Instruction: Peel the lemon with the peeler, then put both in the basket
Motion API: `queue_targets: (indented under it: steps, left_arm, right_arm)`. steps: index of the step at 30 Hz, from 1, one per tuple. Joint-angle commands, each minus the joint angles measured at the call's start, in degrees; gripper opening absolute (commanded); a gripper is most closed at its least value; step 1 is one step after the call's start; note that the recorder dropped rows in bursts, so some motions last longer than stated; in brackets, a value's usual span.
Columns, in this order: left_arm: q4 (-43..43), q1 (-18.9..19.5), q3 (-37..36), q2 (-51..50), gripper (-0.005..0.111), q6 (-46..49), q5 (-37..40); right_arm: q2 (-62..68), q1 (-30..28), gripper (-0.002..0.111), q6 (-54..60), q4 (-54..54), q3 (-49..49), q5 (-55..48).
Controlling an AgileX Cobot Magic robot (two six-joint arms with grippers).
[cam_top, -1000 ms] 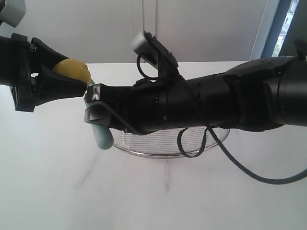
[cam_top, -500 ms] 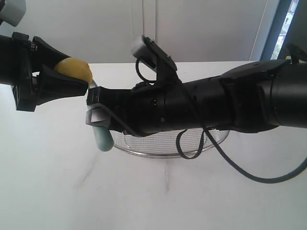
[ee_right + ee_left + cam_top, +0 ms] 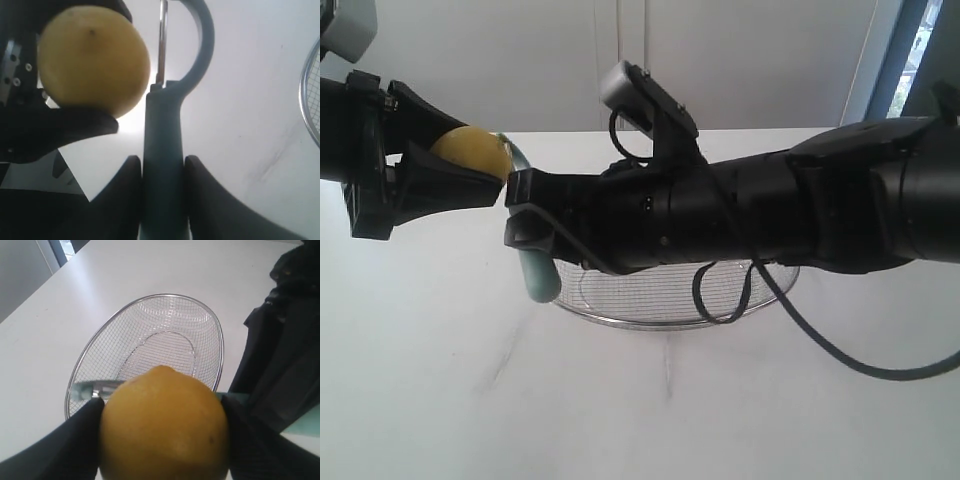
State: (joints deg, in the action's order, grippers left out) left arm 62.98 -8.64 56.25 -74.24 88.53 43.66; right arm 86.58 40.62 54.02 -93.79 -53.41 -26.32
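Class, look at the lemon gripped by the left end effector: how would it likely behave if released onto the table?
The lemon looks near-round with a slight nub, so it would probably roll on the flat table. Its skin looks smooth, so it may slip between the fingers. No dent shows where gripped, suggesting firmness.
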Motion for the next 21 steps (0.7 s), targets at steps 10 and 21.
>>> queue_targets:
  steps: [10,21]
  left_arm:
    - [1.2,-0.1,-0.2,0.6,0.0,0.0,0.8]
    - [1.2,-0.1,-0.2,0.6,0.0,-0.1,1.0]
  right_arm:
    - [-9.4,-0.2,0.0,-0.6,2.6,-0.2,1.1]
    - [-22.5,-0.2,0.0,-36.0,48.0,2.7,4.5]
